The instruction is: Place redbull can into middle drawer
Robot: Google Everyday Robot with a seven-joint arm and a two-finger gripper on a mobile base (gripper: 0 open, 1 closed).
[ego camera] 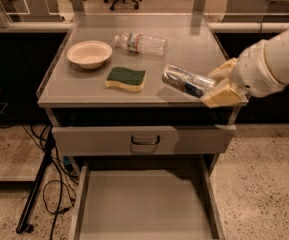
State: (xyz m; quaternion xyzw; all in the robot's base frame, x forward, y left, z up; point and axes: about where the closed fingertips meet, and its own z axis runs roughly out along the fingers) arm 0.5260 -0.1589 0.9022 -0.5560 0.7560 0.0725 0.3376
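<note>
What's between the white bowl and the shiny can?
The sponge lies between the bowl and the can, in the camera view. The gripper holds the can over the table at its right edge.
</note>
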